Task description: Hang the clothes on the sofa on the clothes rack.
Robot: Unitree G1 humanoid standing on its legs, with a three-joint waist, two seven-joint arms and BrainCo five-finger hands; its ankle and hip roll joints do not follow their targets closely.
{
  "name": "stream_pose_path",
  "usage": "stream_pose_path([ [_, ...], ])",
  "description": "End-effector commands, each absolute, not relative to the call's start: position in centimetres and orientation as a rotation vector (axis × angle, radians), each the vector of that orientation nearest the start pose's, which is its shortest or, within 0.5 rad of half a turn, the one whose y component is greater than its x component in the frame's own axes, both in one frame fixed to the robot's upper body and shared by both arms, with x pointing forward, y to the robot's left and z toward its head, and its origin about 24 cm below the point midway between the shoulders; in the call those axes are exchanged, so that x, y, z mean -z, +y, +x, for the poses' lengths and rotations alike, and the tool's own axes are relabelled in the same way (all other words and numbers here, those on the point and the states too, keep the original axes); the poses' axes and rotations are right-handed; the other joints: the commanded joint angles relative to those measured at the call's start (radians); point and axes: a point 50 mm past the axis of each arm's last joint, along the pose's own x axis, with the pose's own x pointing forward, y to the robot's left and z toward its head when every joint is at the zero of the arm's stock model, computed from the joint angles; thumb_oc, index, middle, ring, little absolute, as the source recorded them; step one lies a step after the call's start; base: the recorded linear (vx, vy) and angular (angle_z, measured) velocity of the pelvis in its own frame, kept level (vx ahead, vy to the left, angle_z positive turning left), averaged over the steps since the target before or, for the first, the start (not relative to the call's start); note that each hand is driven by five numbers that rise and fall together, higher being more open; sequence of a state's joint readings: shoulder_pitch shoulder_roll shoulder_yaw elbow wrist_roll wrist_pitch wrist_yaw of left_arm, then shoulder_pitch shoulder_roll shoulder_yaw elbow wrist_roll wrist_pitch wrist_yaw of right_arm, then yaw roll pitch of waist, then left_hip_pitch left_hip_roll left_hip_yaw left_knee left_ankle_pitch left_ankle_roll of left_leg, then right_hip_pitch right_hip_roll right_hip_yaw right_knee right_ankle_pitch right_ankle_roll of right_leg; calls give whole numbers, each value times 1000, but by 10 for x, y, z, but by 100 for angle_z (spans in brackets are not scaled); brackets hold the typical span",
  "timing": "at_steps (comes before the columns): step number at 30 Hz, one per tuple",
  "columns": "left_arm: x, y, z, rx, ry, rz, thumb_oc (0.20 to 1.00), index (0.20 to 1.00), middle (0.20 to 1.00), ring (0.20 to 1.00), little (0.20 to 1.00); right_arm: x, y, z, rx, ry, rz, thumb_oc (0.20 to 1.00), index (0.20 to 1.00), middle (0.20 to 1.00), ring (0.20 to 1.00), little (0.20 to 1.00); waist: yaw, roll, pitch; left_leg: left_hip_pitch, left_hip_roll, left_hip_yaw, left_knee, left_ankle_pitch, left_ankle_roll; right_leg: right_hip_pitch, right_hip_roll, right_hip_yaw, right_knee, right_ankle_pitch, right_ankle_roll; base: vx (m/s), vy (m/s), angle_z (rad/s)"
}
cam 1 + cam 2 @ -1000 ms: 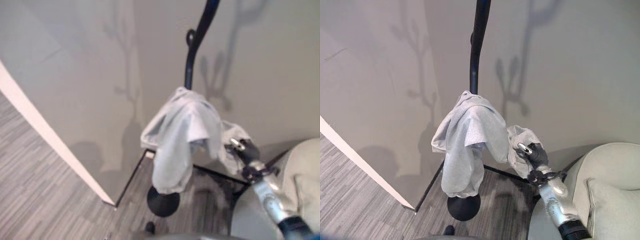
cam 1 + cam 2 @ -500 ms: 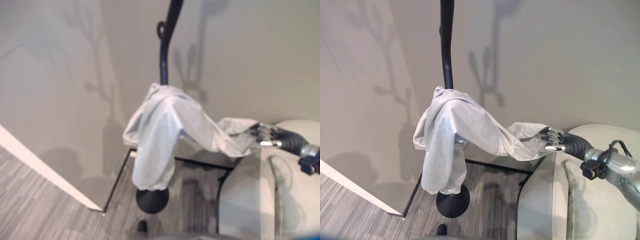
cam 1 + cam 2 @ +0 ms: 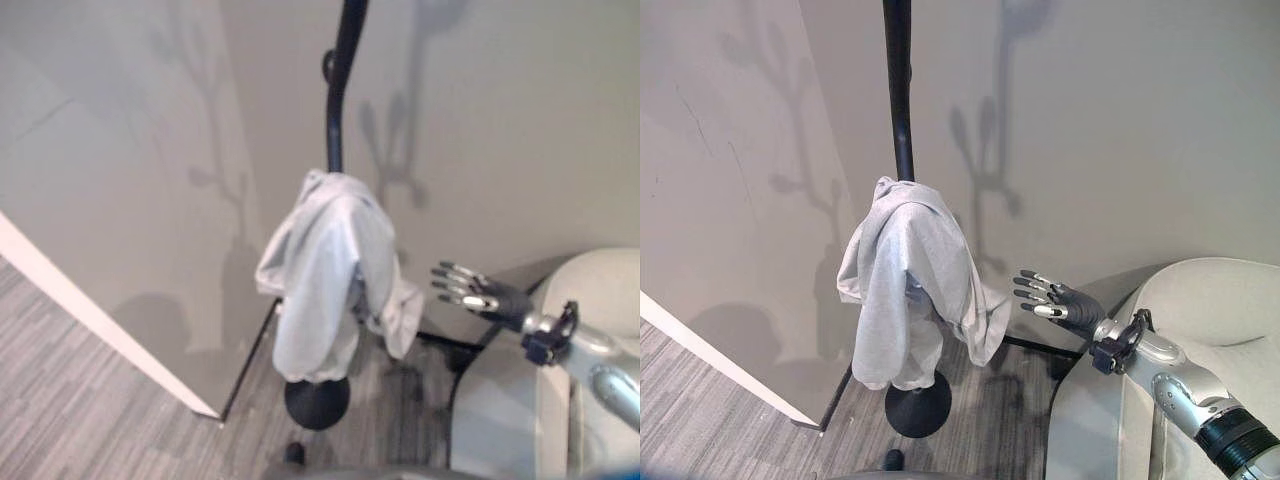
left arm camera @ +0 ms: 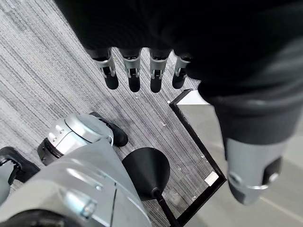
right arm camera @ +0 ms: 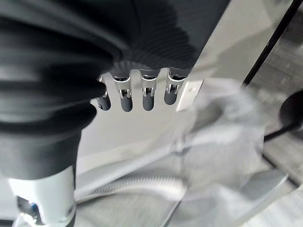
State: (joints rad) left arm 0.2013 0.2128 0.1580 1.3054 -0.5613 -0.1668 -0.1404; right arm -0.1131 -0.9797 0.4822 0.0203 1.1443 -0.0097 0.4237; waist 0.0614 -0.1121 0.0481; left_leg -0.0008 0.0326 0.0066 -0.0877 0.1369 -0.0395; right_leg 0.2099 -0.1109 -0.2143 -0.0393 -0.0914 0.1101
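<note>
A light grey garment (image 3: 908, 290) hangs draped over the black clothes rack (image 3: 900, 100), its folds falling down to just above the rack's round base (image 3: 918, 410). My right hand (image 3: 1060, 302) is held out to the right of the garment, fingers straight and spread, apart from the cloth. In the right wrist view the fingers (image 5: 135, 97) are extended with the grey garment (image 5: 208, 156) beyond them. My left hand (image 4: 142, 71) hangs low over the carpet, fingers relaxed and empty, near the rack's base (image 4: 147, 172).
A pale sofa (image 3: 1200, 310) stands at the lower right, close to the rack. Plain walls meet in a corner behind the rack, with a white skirting board (image 3: 90, 320) running along the grey carpet (image 3: 70, 410) at the left.
My right hand has let go of the garment's sleeve and opened. The sleeve has dropped from its stretched position and now hangs against the rack.
</note>
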Motion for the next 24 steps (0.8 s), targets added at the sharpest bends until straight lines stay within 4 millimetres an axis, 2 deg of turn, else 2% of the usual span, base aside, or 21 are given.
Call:
stream_pose_path([
  [1,163,259,14,-591,1139,-327,1000,1000,1000,1000,1000,-67,-195,245,-726,233,309,1000,1000,1000,1000,1000,59,5,-38,45,12,-31,0,-111,-17,-109,-36,-76,42,78,49,-10,1,11],
  [2,163,259,15,-591,1137,-324,1000,1000,1000,1000,1000,-65,-190,246,-718,222,342,1000,1000,1000,1000,1000,63,6,-38,45,12,-33,0,-111,-16,-108,-37,-78,42,78,48,-21,7,11],
  [4,162,260,21,-601,1124,-312,1000,1000,1000,1000,1000,-48,-181,247,-623,189,517,1000,1000,1000,1000,1000,75,13,-39,44,10,-38,0,-110,-13,-106,-39,-82,40,78,47,-23,14,8],
  [5,162,260,24,-614,1113,-314,1000,1000,1000,1000,1000,-30,-182,246,-496,186,653,1000,1000,1000,1000,1000,79,16,-40,44,8,-42,0,-110,-11,-103,-40,-84,39,78,45,-16,15,6],
  [7,162,260,25,-634,1104,-326,1000,1000,1000,1000,1000,-6,-190,241,-322,191,791,1000,1000,1000,1000,1000,81,18,-41,43,5,-44,0,-110,-10,-101,-41,-87,36,79,46,-7,15,9],
  [8,163,258,24,-648,1103,-343,1000,1000,1000,1000,1000,20,-197,231,-150,215,888,1000,1000,1000,1000,1000,77,21,-43,42,2,-48,0,-111,-9,-98,-41,-86,34,79,45,4,16,10],
  [10,164,254,24,-646,1105,-358,1000,1000,1000,1000,1000,52,-203,217,48,271,949,1000,1000,1000,1000,1000,74,23,-42,47,1,-52,0,-116,-8,-93,-39,-81,31,74,41,18,13,7],
  [12,165,251,25,-639,1111,-364,1000,1000,1000,1000,1000,79,-203,203,200,363,971,1000,1000,1000,1000,1000,71,24,-47,41,-3,-56,0,-115,-6,-95,-38,-79,22,75,39,16,5,3],
  [16,165,246,32,-598,1112,-352,1000,1000,1000,1000,1000,120,-196,172,371,567,959,1000,1000,1000,1000,1000,77,25,-43,38,-6,-68,0,-114,-5,-92,-33,-73,8,75,32,8,-2,2],
  [17,165,246,33,-597,1111,-351,1000,1000,1000,1000,1000,120,-196,173,371,566,959,1000,1000,1000,1000,1000,78,25,-42,38,-6,-68,0,-114,-5,-92,-33,-73,8,76,32,0,0,0],
  [18,166,243,35,-574,1120,-348,1000,1000,1000,1000,1000,135,-196,156,451,669,938,1000,1000,1000,1000,1000,81,26,-41,36,-9,-72,0,-113,-4,-90,-31,-70,3,76,30,7,7,10],
  [19,166,242,34,-565,1127,-345,1000,1000,1000,1000,1000,141,-196,149,492,713,928,1000,1000,1000,1000,1000,83,28,-40,36,-10,-73,0,-113,-4,-88,-31,-70,1,77,30,6,7,18],
  [20,166,242,35,-565,1126,-344,1000,1000,1000,1000,1000,141,-197,150,491,712,929,1000,1000,1000,1000,1000,83,28,-39,37,-10,-73,0,-113,-4,-88,-31,-70,1,77,30,11,9,18],
  [24,168,236,42,-517,1137,-322,1000,1000,1000,1000,1000,166,-194,107,661,961,875,1000,1000,1000,1000,1000,93,37,-38,38,-14,-86,0,-116,-2,-76,-32,-80,-7,76,30,3,2,3],
])
